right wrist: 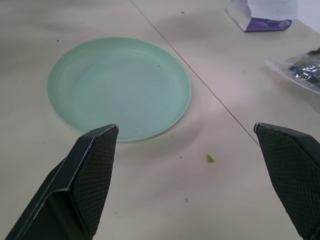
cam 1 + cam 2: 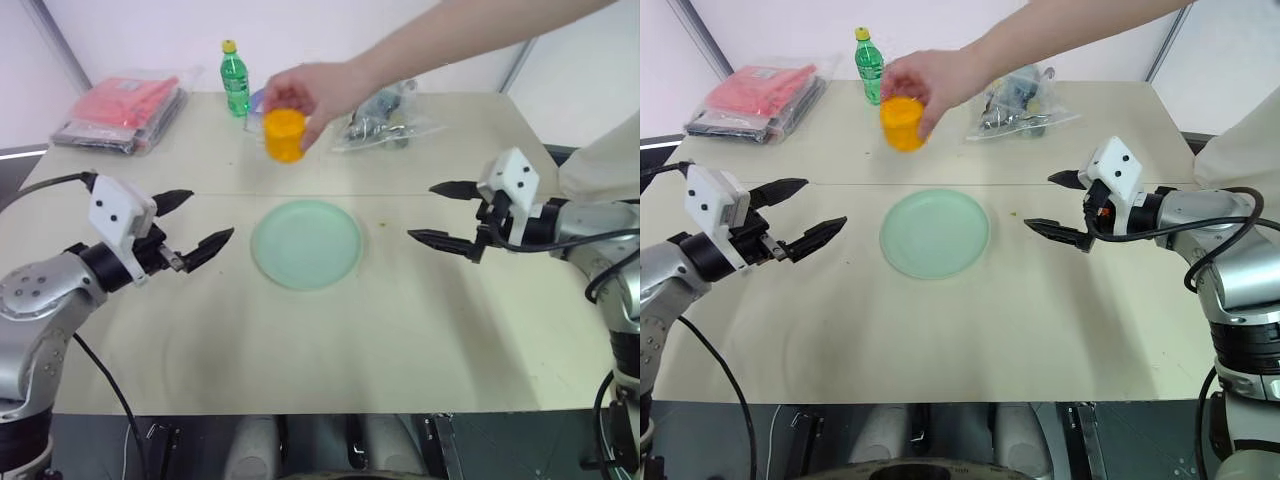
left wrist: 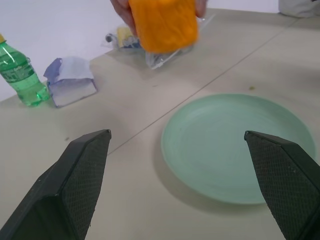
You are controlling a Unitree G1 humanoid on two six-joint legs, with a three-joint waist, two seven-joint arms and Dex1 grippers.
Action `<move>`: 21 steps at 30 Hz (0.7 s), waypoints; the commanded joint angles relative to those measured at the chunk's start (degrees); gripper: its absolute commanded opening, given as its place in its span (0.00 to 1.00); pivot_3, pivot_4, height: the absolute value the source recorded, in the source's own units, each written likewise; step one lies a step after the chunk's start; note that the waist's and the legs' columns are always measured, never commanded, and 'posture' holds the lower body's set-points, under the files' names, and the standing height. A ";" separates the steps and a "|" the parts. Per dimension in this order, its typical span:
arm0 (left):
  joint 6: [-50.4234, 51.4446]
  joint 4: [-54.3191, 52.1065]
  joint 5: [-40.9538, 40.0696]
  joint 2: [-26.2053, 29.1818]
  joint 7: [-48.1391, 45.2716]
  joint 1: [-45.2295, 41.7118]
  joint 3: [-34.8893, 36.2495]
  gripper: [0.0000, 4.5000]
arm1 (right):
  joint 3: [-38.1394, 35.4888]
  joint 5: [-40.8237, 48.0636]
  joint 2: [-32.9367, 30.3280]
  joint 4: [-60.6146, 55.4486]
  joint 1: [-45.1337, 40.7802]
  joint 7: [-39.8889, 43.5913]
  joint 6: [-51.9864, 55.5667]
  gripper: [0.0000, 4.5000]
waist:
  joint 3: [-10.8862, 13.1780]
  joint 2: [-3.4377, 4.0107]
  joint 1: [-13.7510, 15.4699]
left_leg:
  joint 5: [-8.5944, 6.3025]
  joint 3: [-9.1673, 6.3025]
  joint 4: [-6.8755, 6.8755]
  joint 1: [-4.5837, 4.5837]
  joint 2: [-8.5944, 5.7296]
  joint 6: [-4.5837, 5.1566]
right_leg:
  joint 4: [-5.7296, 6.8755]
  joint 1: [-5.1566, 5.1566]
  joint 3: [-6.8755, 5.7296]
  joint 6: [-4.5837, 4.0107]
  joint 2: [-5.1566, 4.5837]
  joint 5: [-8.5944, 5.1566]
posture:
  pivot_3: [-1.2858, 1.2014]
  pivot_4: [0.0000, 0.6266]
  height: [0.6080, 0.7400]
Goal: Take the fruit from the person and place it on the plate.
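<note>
Beige table (image 2: 420,330): hand (image 2: 312,90) half-hides the fruit (image 2: 284,134) above the plate (image 2: 306,243); left gripper (image 2: 195,222) and right gripper (image 2: 438,212) gape, empty.

No readable text, brand, number or sign is showing anywhere. The green bottle (image 2: 236,78) standing at the far side of the table (image 2: 420,330) is wearing a label, but its print is too small to make out. The red packet (image 2: 125,108) at the far left and the small white and purple carton (image 3: 71,81) are showing no legible lettering either.
</note>
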 commanded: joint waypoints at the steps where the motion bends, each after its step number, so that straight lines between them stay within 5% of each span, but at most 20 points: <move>1: -3.51 -0.09 2.76 -0.08 0.57 -1.78 -1.10 1.00 | -2.02 0.99 -0.37 -2.24 -0.08 -0.51 0.25 0.99 | 0.00 0.00 0.01 | 0.00 0.00 0.00 0.00 0.00 0.00 | 0.00 0.00 0.00 0.00 0.00 0.00 | 0.52 0.24 0.93; 4: -4.10 0.75 2.86 -1.64 1.86 -3.08 -1.69 1.00 | -1.89 0.82 -0.52 -2.20 -0.24 -0.63 0.20 0.99 | 0.00 0.00 0.01 | 0.00 0.00 0.00 0.00 0.00 0.00 | 0.00 0.01 0.00 0.00 0.00 0.00 | 0.52 0.24 0.93; 10: 4.49 1.51 -12.07 -14.80 13.54 -7.77 2.41 1.00 | -1.37 0.71 -0.29 -2.02 -1.24 -0.73 0.21 0.99 | -0.01 -0.01 0.05 | 0.00 -0.07 0.09 -0.02 0.00 0.00 | 0.03 0.06 -0.01 0.03 -0.01 0.01 | 0.52 0.24 0.93; 21: -30.94 9.22 30.39 -1.78 12.14 -9.05 -12.56 1.00 | -0.69 0.35 -0.10 -2.04 -1.69 -0.58 -0.03 0.99 | -0.02 -0.03 0.16 | 0.00 -0.02 0.11 0.00 0.00 0.01 | 0.02 0.07 -0.01 0.01 0.04 0.00 | 0.52 0.24 0.93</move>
